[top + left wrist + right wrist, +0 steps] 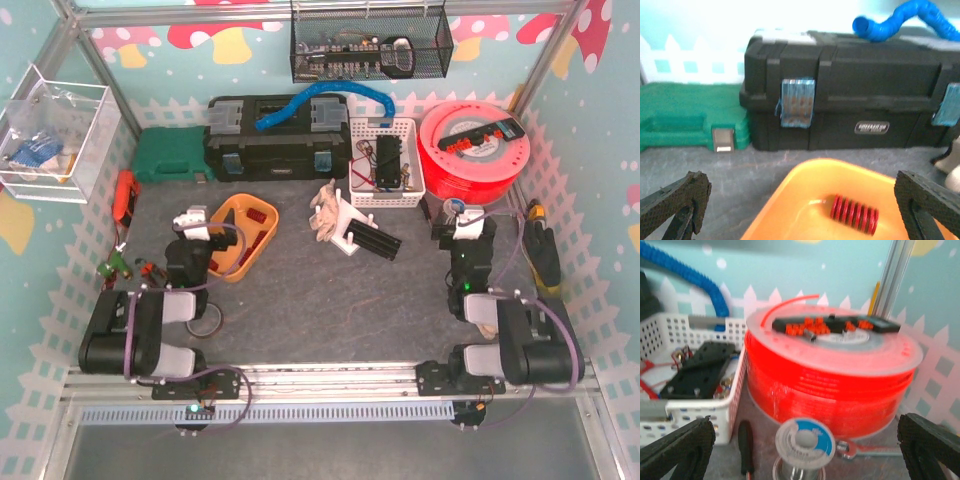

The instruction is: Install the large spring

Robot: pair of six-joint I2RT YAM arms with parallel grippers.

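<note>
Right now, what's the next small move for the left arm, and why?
Probably ease the left jaws forward, down and slightly right toward the red coil spring lying in the orange plastic tray. The jaws stand wide open and hold nothing, and the spring sits right of centre between them, not yet reached.

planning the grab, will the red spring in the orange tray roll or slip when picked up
The red spring lies on its side, so it probably rolls if nudged. The orange tray looks glossy, so it may skid. Its thick coils suggest it stays stiff.
</note>
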